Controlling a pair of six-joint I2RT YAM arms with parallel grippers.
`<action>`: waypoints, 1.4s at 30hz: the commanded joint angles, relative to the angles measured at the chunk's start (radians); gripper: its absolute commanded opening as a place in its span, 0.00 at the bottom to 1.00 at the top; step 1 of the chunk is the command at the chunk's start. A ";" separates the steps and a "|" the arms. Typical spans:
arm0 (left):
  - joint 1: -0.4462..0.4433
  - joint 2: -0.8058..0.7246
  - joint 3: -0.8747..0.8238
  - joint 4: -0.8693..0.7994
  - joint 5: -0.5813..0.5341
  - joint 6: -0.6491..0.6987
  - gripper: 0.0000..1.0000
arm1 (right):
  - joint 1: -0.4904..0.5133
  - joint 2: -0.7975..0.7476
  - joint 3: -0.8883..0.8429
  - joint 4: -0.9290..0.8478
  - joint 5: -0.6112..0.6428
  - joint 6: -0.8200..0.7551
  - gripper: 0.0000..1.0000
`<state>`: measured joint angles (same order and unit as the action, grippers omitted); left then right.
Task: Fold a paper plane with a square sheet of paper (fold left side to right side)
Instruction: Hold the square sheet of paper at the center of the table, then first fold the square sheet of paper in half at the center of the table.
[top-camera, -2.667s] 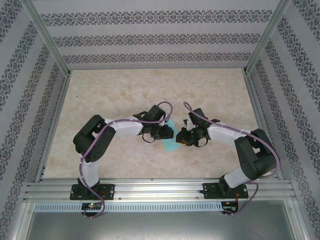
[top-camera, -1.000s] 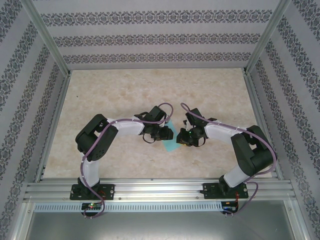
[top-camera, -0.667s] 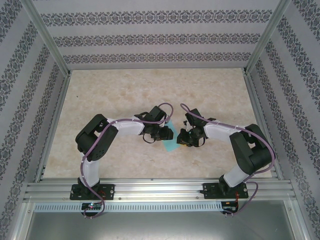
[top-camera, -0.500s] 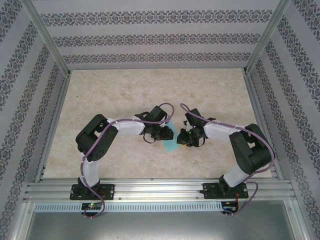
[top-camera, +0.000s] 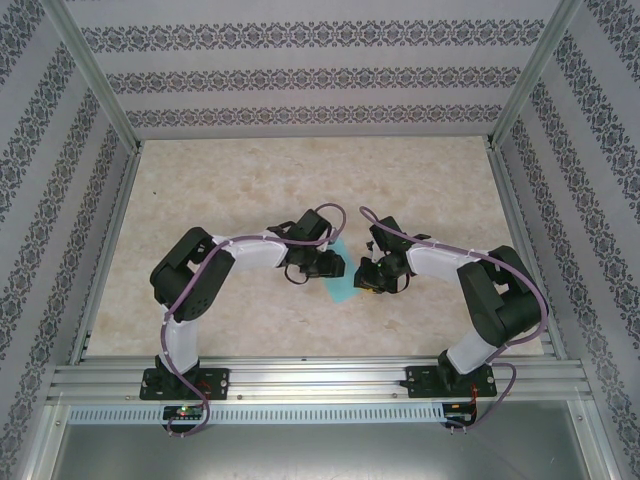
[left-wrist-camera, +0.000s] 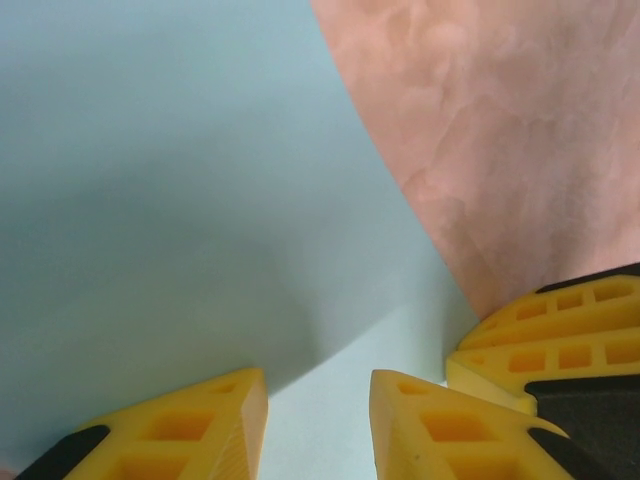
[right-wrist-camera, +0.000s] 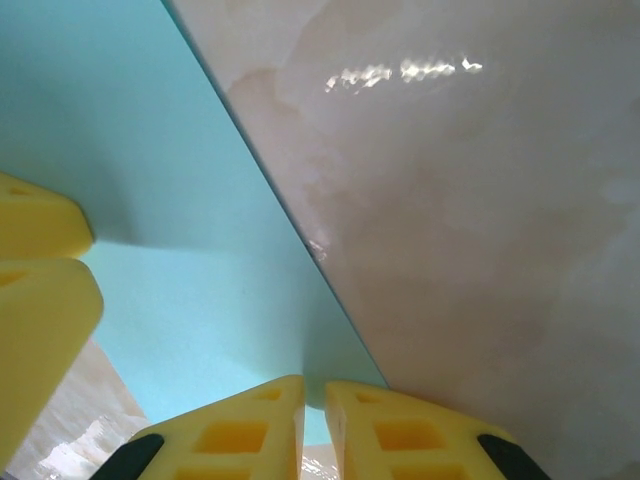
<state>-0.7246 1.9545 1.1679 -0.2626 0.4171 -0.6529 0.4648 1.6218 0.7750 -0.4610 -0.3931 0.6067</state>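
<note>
The square sheet of paper (top-camera: 342, 285) lies folded as a narrow turquoise strip on the table between my two grippers. My left gripper (top-camera: 330, 268) hovers low over its left part. In the left wrist view the left gripper (left-wrist-camera: 318, 425) stands open, with flat paper (left-wrist-camera: 200, 200) showing through the gap. My right gripper (top-camera: 366, 280) is at the strip's right edge. In the right wrist view the right gripper (right-wrist-camera: 313, 415) is shut, its tips resting on the paper (right-wrist-camera: 200, 300) beside that edge. The paper plane is out of view.
The marbled beige table (top-camera: 250, 180) is walled by patterned panels and aluminium posts, with a rail along the near edge. The grippers are close: the right one's fingers (left-wrist-camera: 560, 340) show in the left wrist view, the left one's fingers (right-wrist-camera: 40, 290) in the right wrist view.
The left jaws have opened a little wider. Both arms have stayed about as far apart over the paper, which has stayed in place.
</note>
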 joint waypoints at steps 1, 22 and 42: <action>0.044 -0.027 -0.023 -0.027 -0.043 0.043 0.36 | 0.011 0.064 -0.029 -0.054 0.106 -0.009 0.17; 0.196 -0.031 0.004 -0.079 -0.057 0.137 0.43 | 0.007 0.074 -0.028 -0.056 0.114 -0.009 0.17; 0.159 -0.134 -0.061 0.058 0.103 0.090 0.37 | 0.010 0.076 -0.019 -0.047 0.110 -0.011 0.17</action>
<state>-0.5404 1.7779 1.0760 -0.2539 0.4721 -0.5510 0.4652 1.6344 0.7864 -0.4603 -0.3939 0.6067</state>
